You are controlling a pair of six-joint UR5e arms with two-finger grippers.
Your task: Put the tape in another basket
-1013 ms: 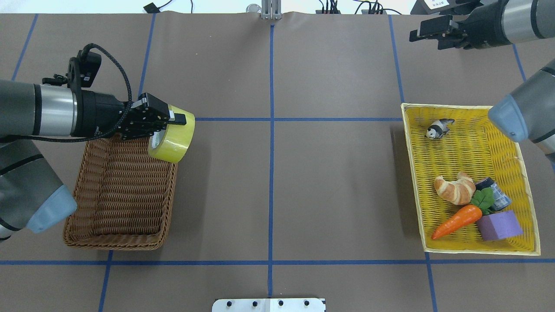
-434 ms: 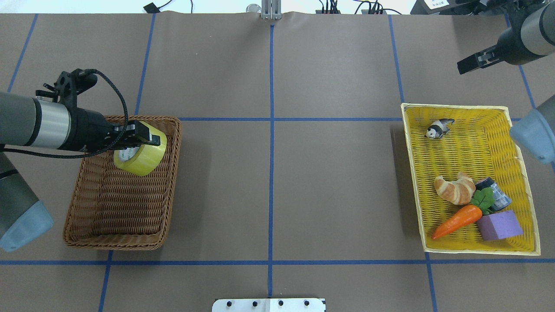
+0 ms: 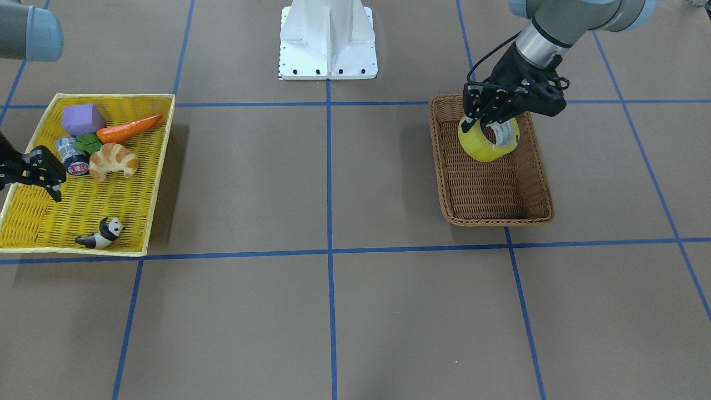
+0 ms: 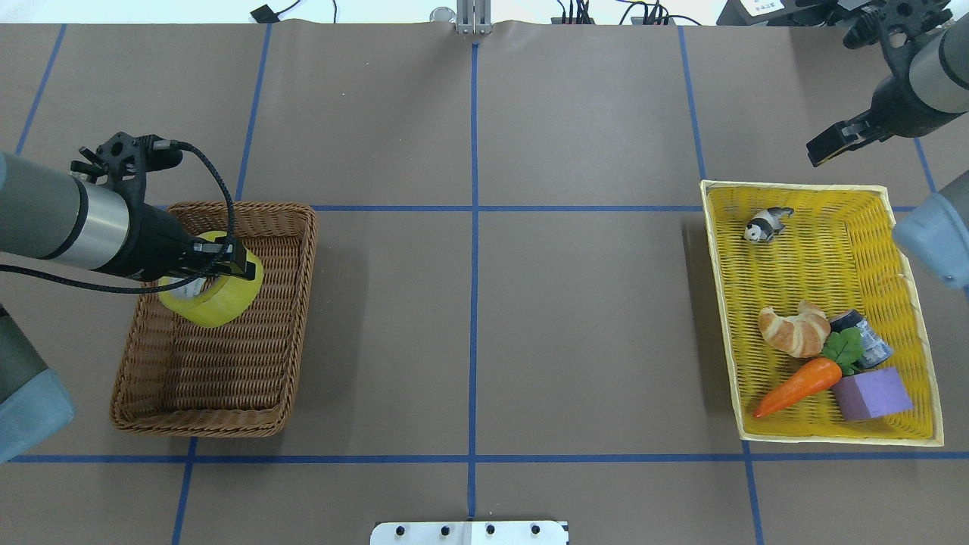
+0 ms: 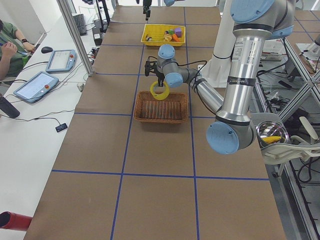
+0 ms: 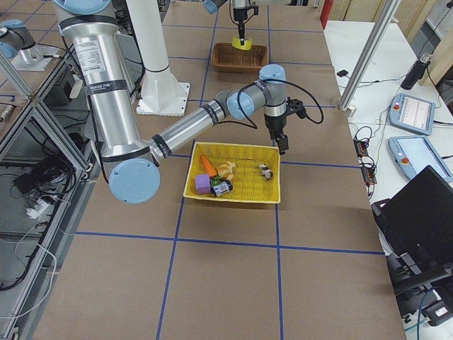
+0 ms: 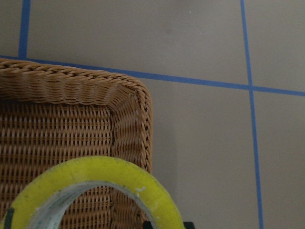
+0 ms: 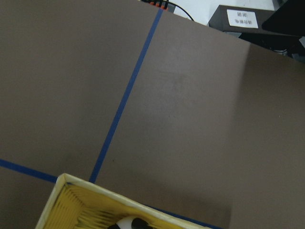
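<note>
Currently the left end effector point(image 3: 482, 123) clamps the tape point(image 3: 487, 145), tilted, over the basket point(image 3: 489, 216); the right end effector point(image 3: 49, 176) hangs empty, jaws apart, near the tray point(image 3: 158, 178).

Grey tubular arms point(image 4: 30, 216) carry silver bands point(image 4: 98, 227), pale blue joint caps point(image 4: 30, 412) and a braided black cable point(image 4: 222, 182).

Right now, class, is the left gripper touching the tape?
Touching. The front-facing view shows the left gripper shut on the wall of the tape, one of its jaws outside the ring and one inside, holding it up.
</note>
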